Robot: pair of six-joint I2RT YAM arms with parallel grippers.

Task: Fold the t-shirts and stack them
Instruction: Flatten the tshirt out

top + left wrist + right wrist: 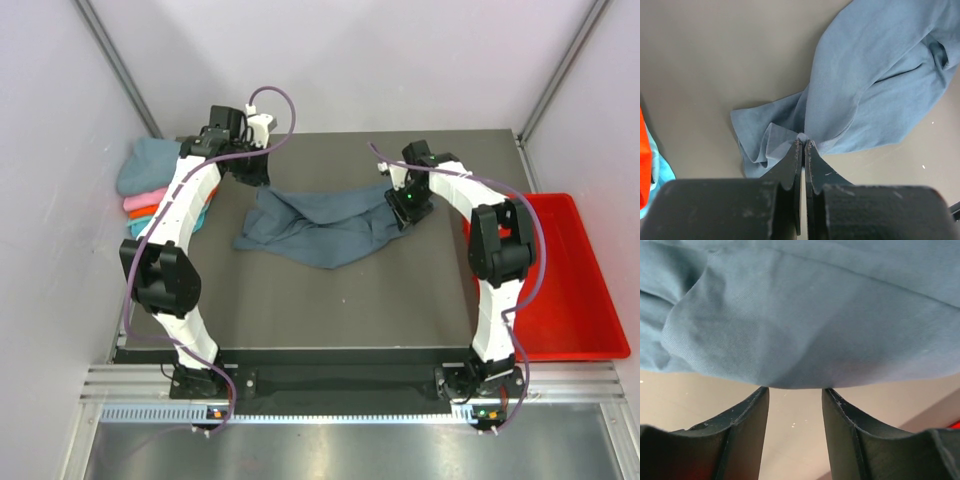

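Left wrist: your left hand (803, 143) pinches the slate blue-grey cloth t-shirt (875, 75).
Your right hand (795, 390) stands half open at its hem, gripping nothing.

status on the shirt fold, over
Left tool shut on blue-grey t-shirt edge. Right tool open at its other end. Shirt bunched, unfolded. Folded stack far left, partly covered by left arm.
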